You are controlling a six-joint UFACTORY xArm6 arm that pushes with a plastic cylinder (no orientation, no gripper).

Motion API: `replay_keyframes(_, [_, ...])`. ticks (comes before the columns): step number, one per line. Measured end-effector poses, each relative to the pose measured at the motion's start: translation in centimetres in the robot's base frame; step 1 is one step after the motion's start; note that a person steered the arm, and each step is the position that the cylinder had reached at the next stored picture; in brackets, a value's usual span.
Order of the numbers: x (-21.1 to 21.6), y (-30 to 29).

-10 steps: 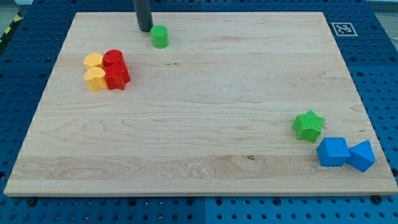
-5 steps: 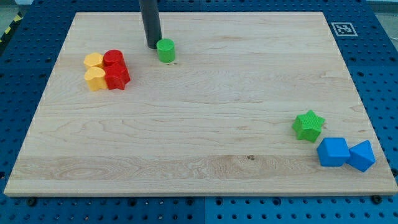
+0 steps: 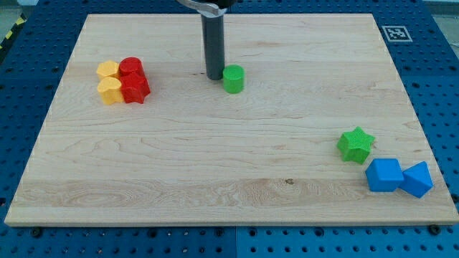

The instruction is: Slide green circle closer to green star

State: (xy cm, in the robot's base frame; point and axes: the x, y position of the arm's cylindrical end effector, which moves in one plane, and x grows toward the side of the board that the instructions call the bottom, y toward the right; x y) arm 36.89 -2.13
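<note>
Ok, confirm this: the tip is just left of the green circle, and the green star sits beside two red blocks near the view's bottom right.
One thing is wrong: the camera view shows the two blocks beside the green star are blue, not red. My tip is indeed just left of the green circle.

tool [image 3: 214,77] just left of green circle [image 3: 233,79]

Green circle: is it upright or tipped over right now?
Upright. The green circle stands on the board with its flat round top facing up, and my tip sits just at its left side.
</note>
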Motion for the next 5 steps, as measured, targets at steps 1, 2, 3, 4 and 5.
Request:
replay_keyframes(1, [0.7,2.1])
replay_keyframes(2, [1.5,4.2])
replay_keyframes(3, [3.5,6.9])
replay_keyframes(4, [5.9,9.6])
replay_keyframes(5, [7.4,13.4])
